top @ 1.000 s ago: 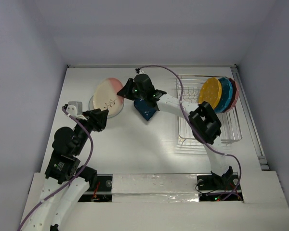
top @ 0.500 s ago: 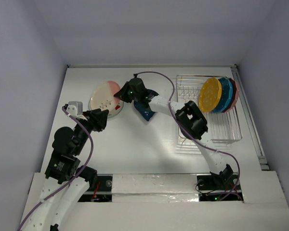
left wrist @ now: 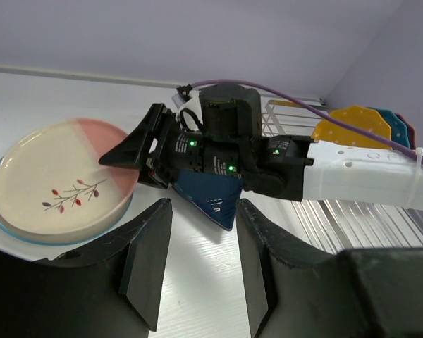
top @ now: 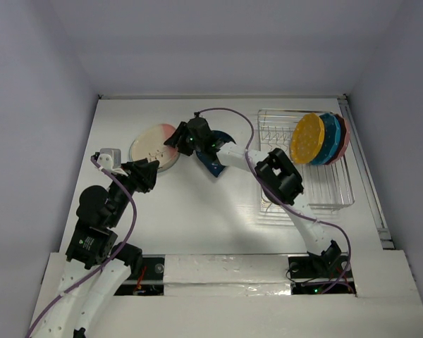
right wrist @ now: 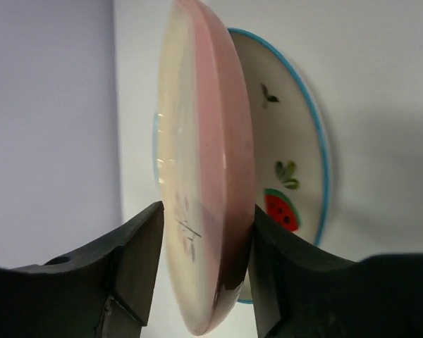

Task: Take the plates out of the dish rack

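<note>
My right gripper (top: 172, 143) is open around the right rim of the cream-and-pink plate (top: 152, 144), which lies almost flat on the white plate with red fruit marks (top: 170, 163) at the back left. In the right wrist view the cream-and-pink plate (right wrist: 204, 162) stands edge-on between my fingers, with the white plate (right wrist: 292, 169) behind it. The navy teardrop plate (top: 213, 165) lies on the table under my right arm. The yellow (top: 307, 139), teal (top: 329, 137) and pink (top: 344, 138) plates stand in the dish rack (top: 338, 191). My left gripper (top: 152, 171) is open and empty, just in front of the stacked plates.
In the left wrist view my open fingers (left wrist: 149, 260) frame bare table, with the navy plate (left wrist: 204, 197) and the right gripper (left wrist: 137, 151) ahead. A purple cable (top: 229, 113) loops over the right arm. Walls close the table at the back and sides.
My right gripper has moved left and down with the cream-and-pink plate, bringing it from tilted above the white plate to nearly flat on it. The left arm has not moved.
</note>
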Controlling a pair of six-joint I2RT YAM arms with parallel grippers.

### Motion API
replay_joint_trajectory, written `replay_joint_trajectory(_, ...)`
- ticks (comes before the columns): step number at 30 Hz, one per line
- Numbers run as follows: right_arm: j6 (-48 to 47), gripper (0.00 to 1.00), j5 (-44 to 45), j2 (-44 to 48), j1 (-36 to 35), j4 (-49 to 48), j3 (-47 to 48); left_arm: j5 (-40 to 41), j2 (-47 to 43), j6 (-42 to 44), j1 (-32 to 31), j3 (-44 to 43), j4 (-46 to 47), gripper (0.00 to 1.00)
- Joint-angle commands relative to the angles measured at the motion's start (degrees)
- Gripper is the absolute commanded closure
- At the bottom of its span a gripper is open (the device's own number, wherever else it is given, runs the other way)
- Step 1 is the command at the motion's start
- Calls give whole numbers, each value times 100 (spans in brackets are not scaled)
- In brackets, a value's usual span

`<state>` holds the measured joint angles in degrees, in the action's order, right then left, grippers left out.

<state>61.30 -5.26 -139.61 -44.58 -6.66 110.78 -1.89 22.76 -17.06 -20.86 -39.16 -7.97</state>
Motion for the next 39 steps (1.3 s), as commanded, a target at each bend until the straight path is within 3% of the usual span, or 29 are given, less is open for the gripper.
replay_joint_trajectory(1, -372, 44, 33, 417, -104, -38, -92, -66, -26, -17, 38, -180, 304, 62)
replay_joint_trajectory(5, -951, 34, 59, 426, -104, 611, 101, -57, -26, -8, 38, -171, 304, 62)
replay_joint_trajectory(18, -2420, 15, 938, 619, -104, 2405, 470, -39, -18, 1, 38, -171, 304, 62)
replay_joint_trajectory(24, -2842, 15, 1044, 461, -104, 3056, 1033, -31, -26, 1, 38, -180, 304, 62)
replay_joint_trajectory(27, -2982, 27, 1123, 819, -104, 2890, 745, -13, -26, 1, 38, -180, 296, 62)
replay_joint_trajectory(29, -3088, 41, 1263, 1127, -104, 2784, 524, -13, -26, 1, 38, -180, 287, 62)
replay_joint_trajectory(30, -3132, 56, 1307, 1573, -104, 2705, 201, -13, -9, 1, 38, -180, 287, 62)
replay_joint_trajectory(33, -3456, 82, 1710, 2453, -104, 2213, -781, -4, -9, 10, 38, -180, 287, 63)
replay_joint_trajectory(34, -3536, 99, 1851, 3030, -52, 2169, -986, -4, -9, 10, 38, -180, 278, 69)
replay_joint_trajectory(38, -3809, 100, 2713, 4428, 370, 2387, -2093, 4, 0, 1, 38, -180, 261, 100)
replay_joint_trajectory(39, -3862, 100, 3019, 4712, 510, 2432, -2339, 48, 0, -8, 38, -180, 261, 100)
